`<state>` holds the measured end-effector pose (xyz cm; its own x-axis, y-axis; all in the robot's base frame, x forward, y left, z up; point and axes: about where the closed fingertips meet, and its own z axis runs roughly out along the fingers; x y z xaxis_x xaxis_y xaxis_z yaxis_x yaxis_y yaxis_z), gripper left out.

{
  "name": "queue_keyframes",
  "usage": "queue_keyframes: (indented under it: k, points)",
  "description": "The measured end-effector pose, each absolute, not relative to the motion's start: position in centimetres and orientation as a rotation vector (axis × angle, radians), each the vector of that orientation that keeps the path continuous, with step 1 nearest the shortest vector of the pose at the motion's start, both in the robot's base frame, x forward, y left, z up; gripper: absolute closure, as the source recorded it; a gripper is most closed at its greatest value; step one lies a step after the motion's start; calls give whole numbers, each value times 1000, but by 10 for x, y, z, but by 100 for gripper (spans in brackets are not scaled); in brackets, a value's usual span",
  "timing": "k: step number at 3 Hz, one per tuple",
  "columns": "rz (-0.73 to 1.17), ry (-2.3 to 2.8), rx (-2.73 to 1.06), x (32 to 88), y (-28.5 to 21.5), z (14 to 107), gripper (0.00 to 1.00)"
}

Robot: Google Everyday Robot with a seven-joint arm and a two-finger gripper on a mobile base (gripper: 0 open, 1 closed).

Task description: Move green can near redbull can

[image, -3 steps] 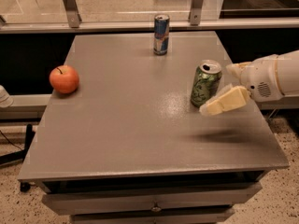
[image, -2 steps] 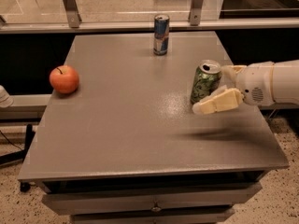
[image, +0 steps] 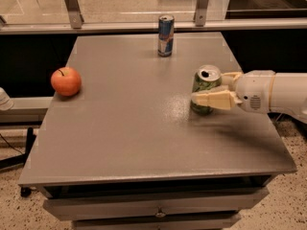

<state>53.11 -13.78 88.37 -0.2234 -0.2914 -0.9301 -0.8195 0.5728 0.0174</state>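
The green can (image: 206, 83) stands upright on the right side of the grey table (image: 129, 138). My gripper (image: 200, 90) reaches in from the right at the can's height. Its fingers straddle the can: the near finger (image: 213, 100) crosses the can's lower front, and the far finger (image: 231, 76) goes behind it. The fingers look open around the can, which rests on the table. The redbull can (image: 165, 35), slim and blue-and-silver, stands upright near the table's far edge, well apart from the green can.
A red-orange apple (image: 66, 81) sits near the table's left edge. A glass railing with metal posts (image: 72, 6) runs behind the table. The table's right edge is close to my arm (image: 278, 92). A drawer (image: 158, 207) lies under the front edge.
My gripper has moved left along the table, so the fingers now reach around the green can. The can has shifted slightly left and toward the front; the redbull can and apple have not moved.
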Motion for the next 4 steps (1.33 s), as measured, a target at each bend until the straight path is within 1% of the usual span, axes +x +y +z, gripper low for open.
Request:
queue_keyframes:
  k: [1, 2, 3, 4]
  points:
    - [624, 1762, -905, 536, -138, 886, 64]
    - [579, 1745, -899, 547, -144, 891, 88]
    - [436, 1698, -911, 579, -170, 923, 100]
    - [436, 1698, -911, 579, -170, 923, 100]
